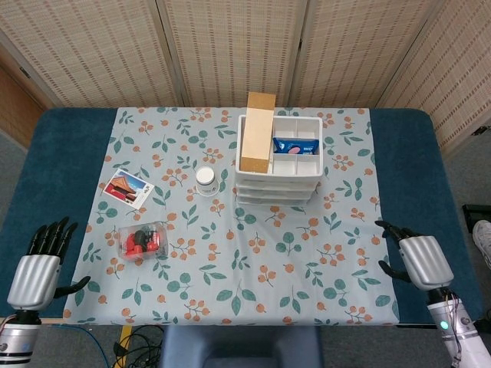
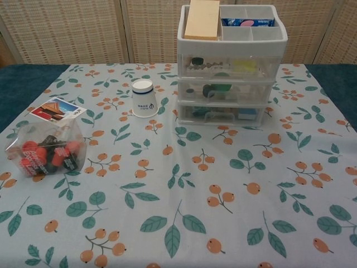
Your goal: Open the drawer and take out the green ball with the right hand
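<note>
1. In the head view, the right hand (image 1: 418, 259) hung at the right edge of the floral tablecloth (image 1: 253, 268), near the front right corner of the table (image 1: 69, 153), with its fingers apart and nothing in them. The left hand (image 1: 38, 270) sat off the front left corner, fingers spread and empty too. The white three-drawer organizer (image 1: 278, 184) stood toward the rear of the cloth, well apart from both hands, with a tan block (image 1: 258, 134) and a blue packet (image 1: 295, 146) in its top tray. No drawer was pulled out.

2. In the chest view, neither hand showed. The organizer's clear fronts let the contents be read: a green rounded shape sat in the middle drawer (image 2: 226, 92), probably the green ball (image 2: 223, 88), though the plastic blurred it and a paler green form showed behind the top drawer as well. A paper cup (image 2: 144, 98) stood just beside the organizer's left side; a clear bag of red pieces (image 2: 46, 152) and a picture card (image 2: 57, 109) lay near the left edge.

3. The step in hand looked like the reach. The right hand would do well to approach the middle drawer's front straight on, hook its lip, and pull level toward the front edge, since the light organizer might slide or tip.
</note>
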